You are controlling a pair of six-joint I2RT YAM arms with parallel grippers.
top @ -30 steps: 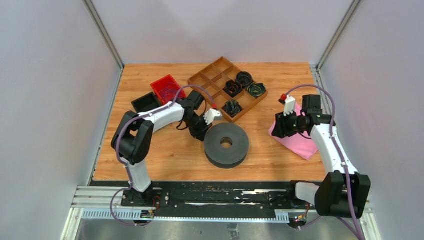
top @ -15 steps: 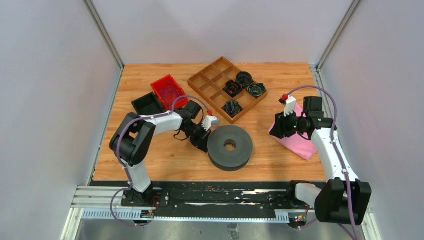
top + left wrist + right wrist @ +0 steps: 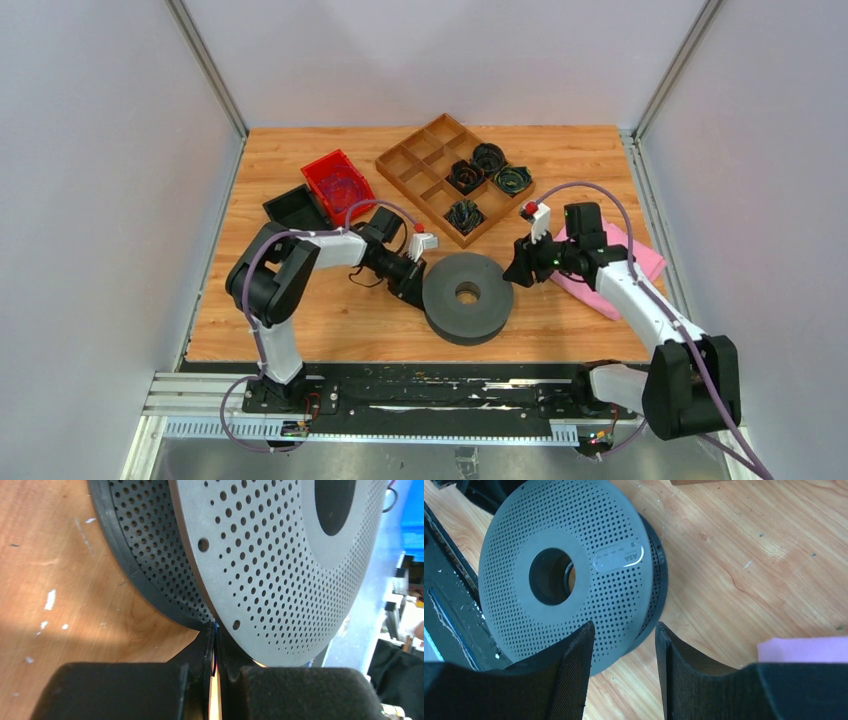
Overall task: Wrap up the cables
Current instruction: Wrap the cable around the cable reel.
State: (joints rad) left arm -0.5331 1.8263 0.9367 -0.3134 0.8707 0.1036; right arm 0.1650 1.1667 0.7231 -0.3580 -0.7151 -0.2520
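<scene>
The spool (image 3: 467,297) lies flat on a scuffed wooden table (image 3: 580,165), boxed in by grey walls (image 3: 100,200). At the spool's left edge the left gripper (image 3: 215,630) is nearly shut against the rim (image 3: 214,655). The right gripper (image 3: 624,630) hangs half-open and empty over the spool's right edge. Cables lie coiled in a tray (image 3: 405,163) behind the spool.

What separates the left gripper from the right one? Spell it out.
The left gripper has its jaws nearly shut; the right gripper has them open. The left gripper's tips meet the spool at its left rim; the right gripper hangs near its right side. Both are black-fingered and point at the spool.
</scene>
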